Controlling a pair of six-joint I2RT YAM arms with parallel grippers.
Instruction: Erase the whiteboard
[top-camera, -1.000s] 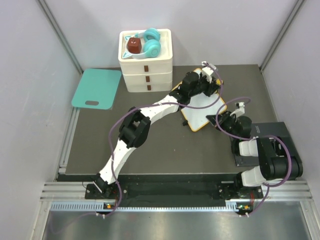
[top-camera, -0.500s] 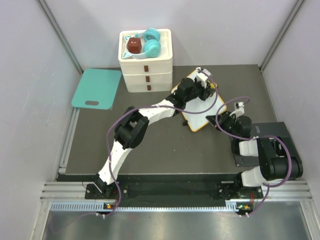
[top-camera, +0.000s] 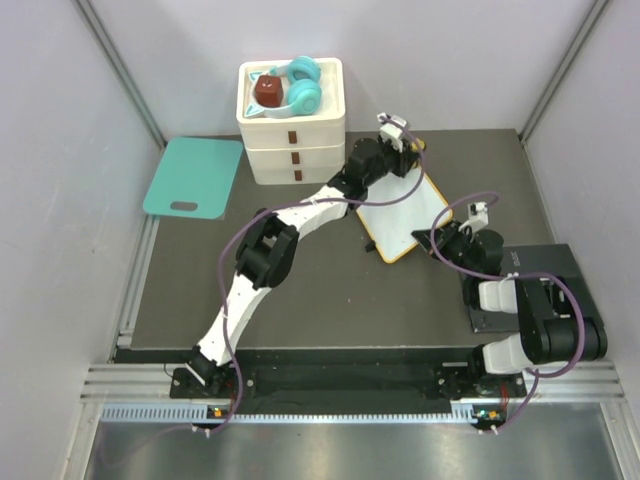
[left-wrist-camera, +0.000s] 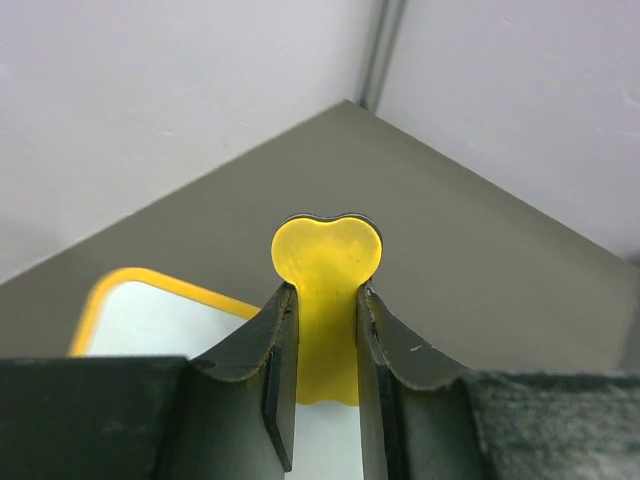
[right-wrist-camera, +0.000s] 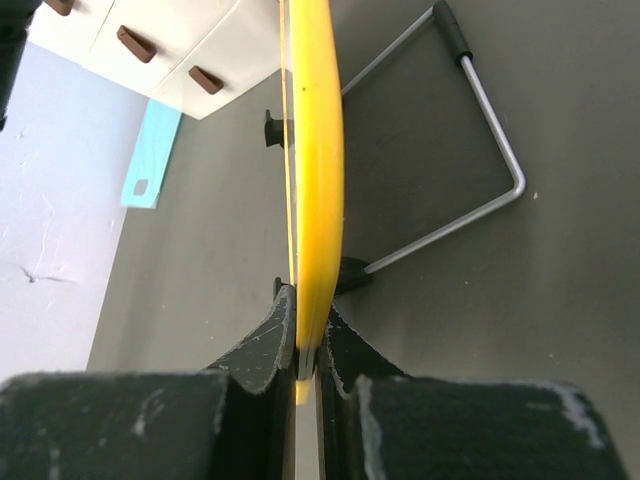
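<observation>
Whiteboard (top-camera: 405, 212) is sitting just right of the drawer stack (top-camera: 295, 150). It's looking light, stiff and slick-faced, so I'd be taking it by the orange rim. Right gripper (right-wrist-camera: 308, 305) is pinching that rim on the side away from the stack. Left gripper (left-wrist-camera: 323, 295) is clamping a yellow eraser (left-wrist-camera: 327, 250) right of the stack, at the board's back corner. Stack's top tray (top-camera: 335, 80) is holding teal headphones (top-camera: 303, 85) and a dark red object (top-camera: 267, 92). Drawers shut, contents hidden.
</observation>
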